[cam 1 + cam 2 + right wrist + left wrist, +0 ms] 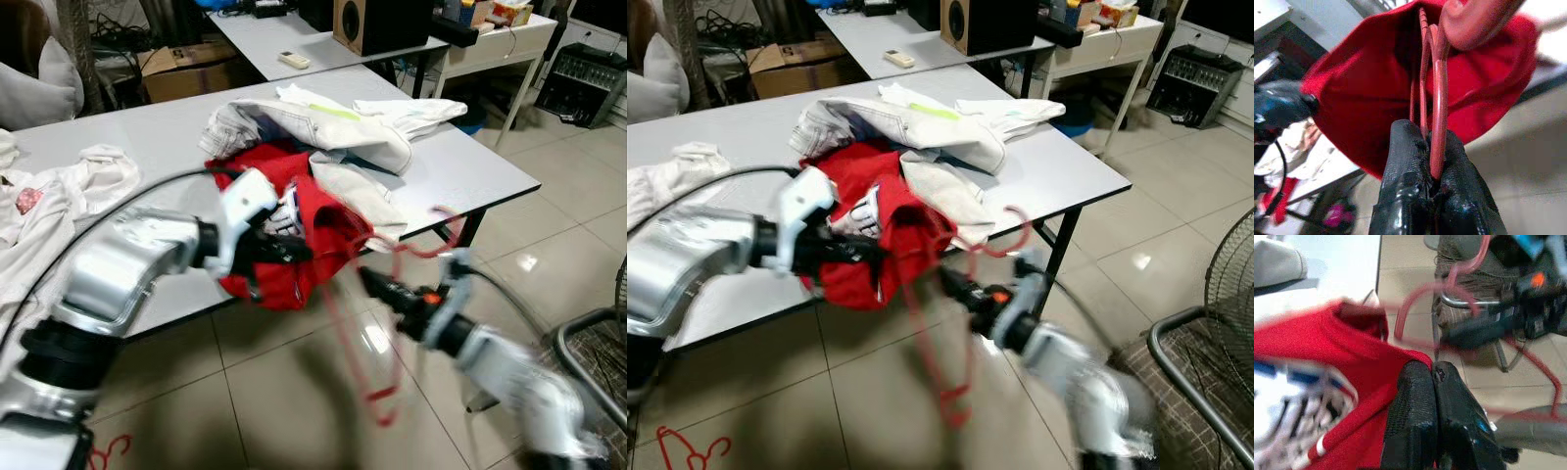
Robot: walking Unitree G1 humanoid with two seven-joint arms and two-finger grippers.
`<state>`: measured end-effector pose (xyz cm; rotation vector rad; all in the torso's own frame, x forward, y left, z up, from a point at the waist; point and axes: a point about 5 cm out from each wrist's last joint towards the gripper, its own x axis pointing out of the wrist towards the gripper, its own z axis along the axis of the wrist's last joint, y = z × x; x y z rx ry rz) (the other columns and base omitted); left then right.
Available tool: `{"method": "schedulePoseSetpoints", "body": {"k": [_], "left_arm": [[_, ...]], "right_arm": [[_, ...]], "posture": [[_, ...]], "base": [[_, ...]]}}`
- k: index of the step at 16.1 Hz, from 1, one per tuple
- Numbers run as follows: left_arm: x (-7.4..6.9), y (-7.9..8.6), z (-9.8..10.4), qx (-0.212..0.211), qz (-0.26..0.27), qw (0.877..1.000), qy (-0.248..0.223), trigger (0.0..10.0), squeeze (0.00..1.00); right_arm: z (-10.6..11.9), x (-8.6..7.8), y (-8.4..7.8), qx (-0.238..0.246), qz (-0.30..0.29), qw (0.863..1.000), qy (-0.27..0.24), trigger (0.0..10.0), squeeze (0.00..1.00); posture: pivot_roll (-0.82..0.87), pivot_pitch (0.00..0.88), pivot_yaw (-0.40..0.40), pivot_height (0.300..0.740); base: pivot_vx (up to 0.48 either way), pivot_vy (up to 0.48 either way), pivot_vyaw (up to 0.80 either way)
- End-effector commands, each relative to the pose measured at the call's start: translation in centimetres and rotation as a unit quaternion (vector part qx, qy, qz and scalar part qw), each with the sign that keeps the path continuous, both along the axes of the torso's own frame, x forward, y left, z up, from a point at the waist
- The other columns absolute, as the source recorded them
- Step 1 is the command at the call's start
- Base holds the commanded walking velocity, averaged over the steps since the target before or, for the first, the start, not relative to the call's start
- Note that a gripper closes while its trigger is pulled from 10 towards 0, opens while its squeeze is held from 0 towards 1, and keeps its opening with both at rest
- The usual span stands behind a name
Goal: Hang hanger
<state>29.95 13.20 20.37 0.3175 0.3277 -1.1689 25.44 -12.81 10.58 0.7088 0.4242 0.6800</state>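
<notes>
Item 1: left gripper, fingers pressed together on a fold of the red garment, near its neck opening; it holds the cloth up off the edge of the grey table, judged so that the opening faces the other arm

Item 2: right gripper, just beside and below the left one, pinching the thin bars of the red hanger; the grip sits at the frame, leaving one shoulder of the hanger free to point up into the cloth

Item 3: the red hanger, blurred in the head views; beyond the right fingertips its bars run into the pocket of red fabric, its hook curls above the gripper, the rest of the loop dangles below toward the tiled floor

Item 4: pale clothes heap, on the table beyond the left gripper, partly lying over the red garment

Judgement: threading step in hand, garment not yet seated on the hanger, hanging up still to come
</notes>
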Motion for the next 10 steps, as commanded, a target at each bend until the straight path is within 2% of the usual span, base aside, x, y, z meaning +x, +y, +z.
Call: {"method": "schedulePoseSetpoints", "body": {"k": [1,2,3,4,5,7,8,9,10], "left_arm": [[0.2,-0.1,0.3,0.002,0.008,1.000,-0.021,0.0,0.00],[0.2,0.1,0.1,0.011,0.011,1.000,-0.023,0.0,0.00],[0.2,1.0,-0.9,0.062,0.019,0.997,-0.037,0.0,0.00],[0.2,2.0,-1.7,0.092,0.028,0.995,-0.038,0.0,0.00],[0.1,2.4,-1.9,0.099,0.031,0.994,-0.031,0.0,0.00],[-0.3,2.8,-1.9,0.103,0.023,0.994,-0.025,0.0,0.00],[-0.7,2.5,-1.7,0.088,0.004,0.996,-0.014,0.0,0.00],[-1.1,2.1,-1.4,0.071,-0.021,0.997,-0.007,0.0,0.00],[-1.6,1.7,-1.1,0.055,-0.045,0.997,0.002,0.0,0.00]], "right_arm": [[-0.2,0.7,0.2,0.020,-0.010,1.000,0.020,10.0,0.00],[-0.1,1.2,0.3,0.034,-0.022,0.999,0.024,10.0,0.00],[0.8,2.5,0.6,0.079,-0.053,0.995,0.022,10.0,0.00],[1.8,3.7,0.8,0.111,-0.079,0.991,0.012,10.0,0.00],[2.6,4.4,1.0,0.126,-0.093,0.988,-0.003,10.0,0.00],[3.6,5.3,2.0,0.161,-0.105,0.981,-0.005,10.0,0.00],[3.7,5.9,2.5,0.175,-0.123,0.977,0.004,10.0,0.00],[3.8,6.5,2.8,0.181,-0.146,0.972,0.016,10.0,0.00],[3.7,7.1,3.1,0.161,-0.162,0.973,0.014,10.0,0.00]], "posture": [[-0.12,0.000,0.060,0.740],[-0.11,0.000,0.062,0.740],[-0.10,0.000,0.063,0.740],[-0.10,0.000,0.063,0.740],[-0.10,0.000,0.063,0.740],[-0.08,0.000,0.066,0.740],[-0.08,0.000,0.068,0.740],[-0.08,0.000,0.068,0.740],[-0.08,0.000,0.074,0.740]], "base": [[0.000,0.000,0.00],[0.000,0.000,0.00],[0.000,0.000,0.00],[0.000,0.000,0.00],[0.000,0.000,0.00],[0.000,0.000,0.00],[0.000,0.000,0.00],[0.000,0.000,0.00],[0.000,0.000,0.00]]}}
